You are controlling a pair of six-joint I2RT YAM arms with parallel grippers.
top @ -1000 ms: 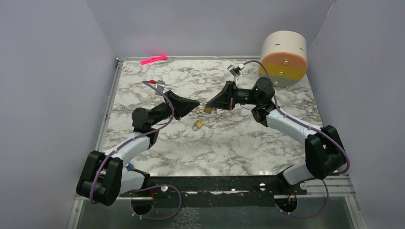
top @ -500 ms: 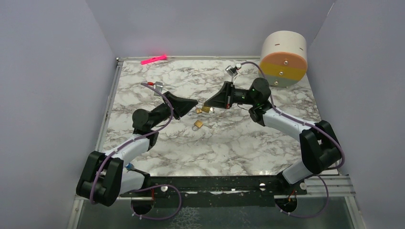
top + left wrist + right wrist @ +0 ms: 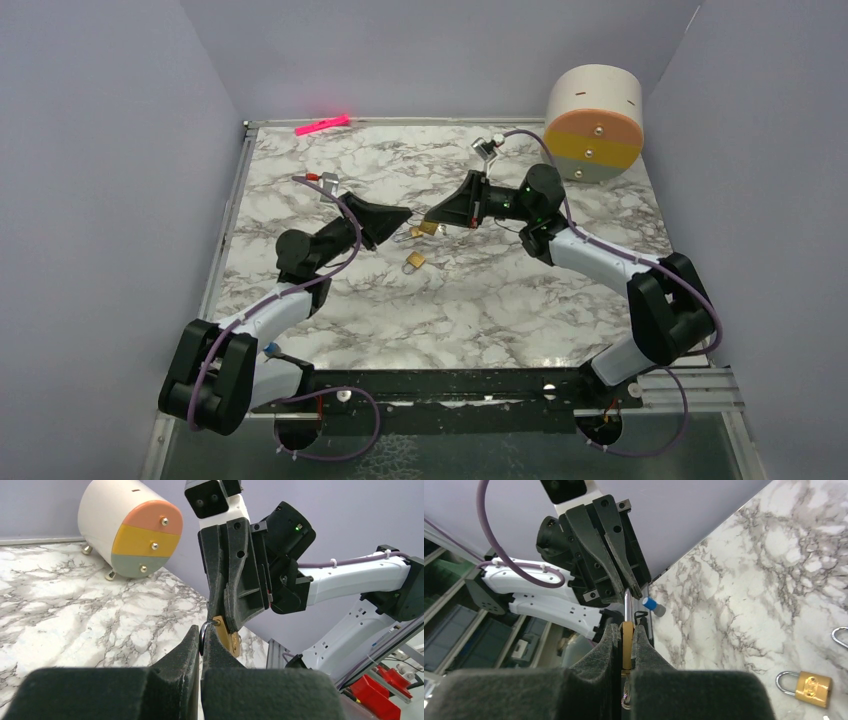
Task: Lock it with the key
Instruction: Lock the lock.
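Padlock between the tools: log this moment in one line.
left tool shut on shackle | right tool shut on padlock | spare padlock on table

Small brass padlock [image 3: 229, 641] aloft, body pinched in right end effector [image 3: 225, 626], silver shackle [image 3: 207, 625] clamped in left end effector [image 3: 200, 635].

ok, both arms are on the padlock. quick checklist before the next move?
1. Right gripper clamped on the held padlock, on its brass body: ok.
2. Left gripper pinching the shackle: ok.
3. Shackle pushed home into the body: cannot tell, the fingers cover the joint.
4. Key seated in the keyhole: cannot tell, no key shows clearly in any view.
5. Spare padlock lying on the table, apart from both grippers: ok.
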